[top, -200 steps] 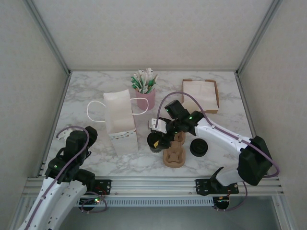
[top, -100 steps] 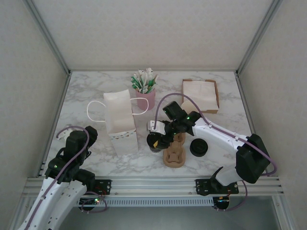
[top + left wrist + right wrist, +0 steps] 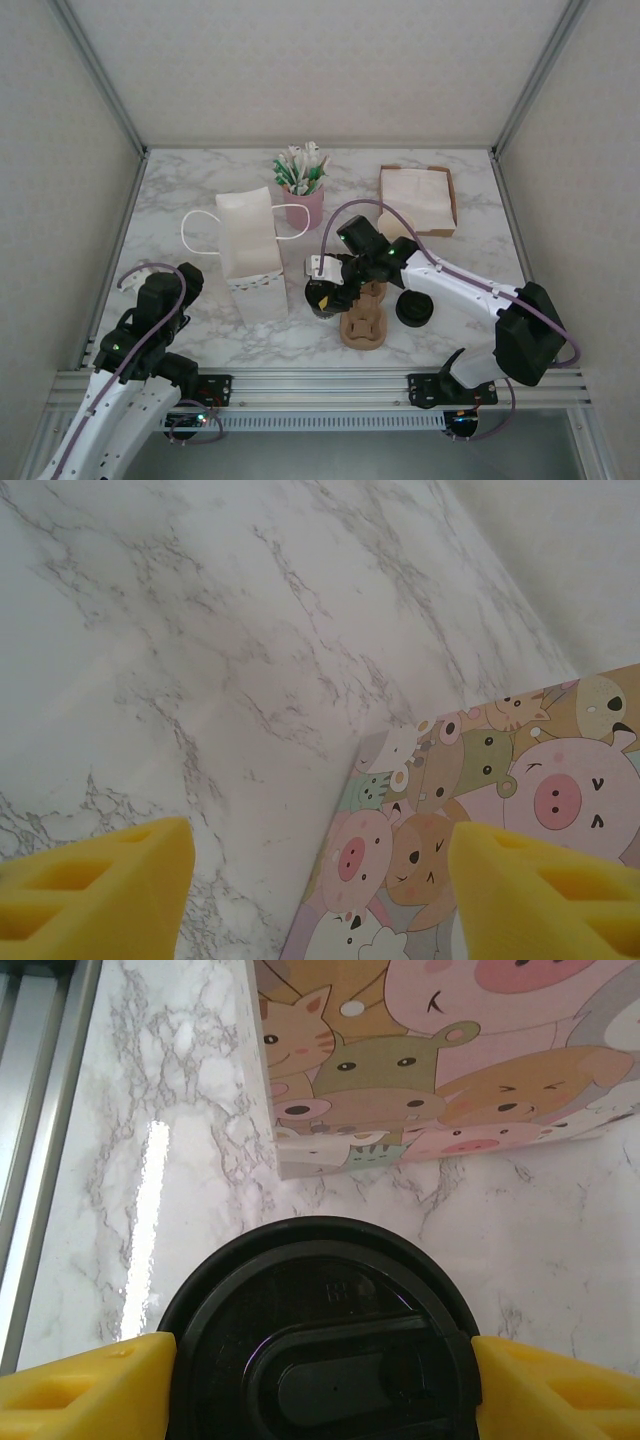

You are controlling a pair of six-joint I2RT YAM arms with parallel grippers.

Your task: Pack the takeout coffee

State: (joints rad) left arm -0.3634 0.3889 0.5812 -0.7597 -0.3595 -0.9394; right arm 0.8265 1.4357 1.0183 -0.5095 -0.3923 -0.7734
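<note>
The takeout coffee (image 3: 322, 297), a cup under a round black lid (image 3: 320, 1340), stands on the marble just left of a brown cup carrier (image 3: 363, 325). My right gripper (image 3: 320, 1385) is shut on it, one yellow finger (image 3: 85, 1390) pressed against each side of the lid. A white paper bag (image 3: 250, 255) with cartoon animals on its side (image 3: 450, 1050) stands to the cup's left. My left gripper (image 3: 320, 890) hovers open over the table by the bag's printed edge (image 3: 500, 810), with nothing between its fingers.
A second black-lidded cup (image 3: 414, 308) sits right of the carrier. A pink cup of sachets (image 3: 303, 190) and a box of napkins (image 3: 418, 200) stand at the back. The bag's handle (image 3: 195, 232) loops out to the left.
My right gripper has narrowed onto the coffee's lid and shifted slightly left. The left arm has stayed put.
</note>
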